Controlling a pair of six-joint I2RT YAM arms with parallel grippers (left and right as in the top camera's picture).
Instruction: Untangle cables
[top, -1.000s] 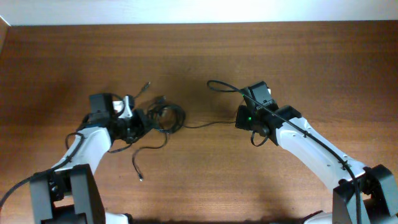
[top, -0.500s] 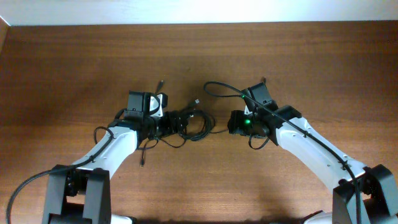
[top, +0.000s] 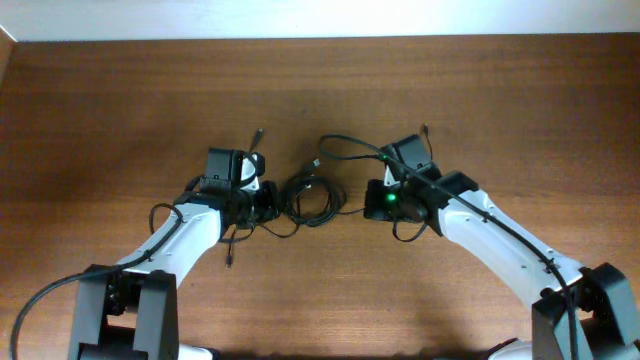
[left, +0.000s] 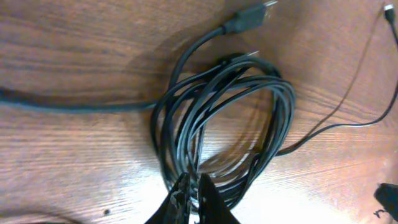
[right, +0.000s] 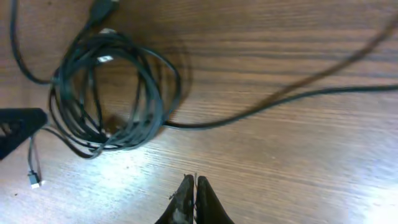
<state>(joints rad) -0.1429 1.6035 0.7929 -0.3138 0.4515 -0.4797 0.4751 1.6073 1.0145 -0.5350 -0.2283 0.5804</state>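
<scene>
Left gripper (top: 272, 198) lies on the wooden table (top: 450, 90), its tip at the left edge of the cables (top: 310, 190). These form a coil of black loops midway between the two arms. In the left wrist view the fingers (left: 180, 198) are drawn together at the near rim of the coil (left: 171, 130), and strands pass at their tips; they are not clamped on the bundle. One thicker cord leaves the coil and ends in a flat plug (left: 249, 17) on the far side. A thinner strand (left: 348, 106) trails off to the right.

Right gripper (top: 368, 200) sits just beside the coil on its opposite side, facing it. In the right wrist view its fingers (right: 186, 199) are pressed together over bare wood, and nothing shows between them. They are apart from the coil (right: 78, 115). A single cord (right: 249, 115) runs from the coil's edge across the table toward the right of that view. A small plug end (right: 34, 182) lies loose near the coil's lower left.
</scene>
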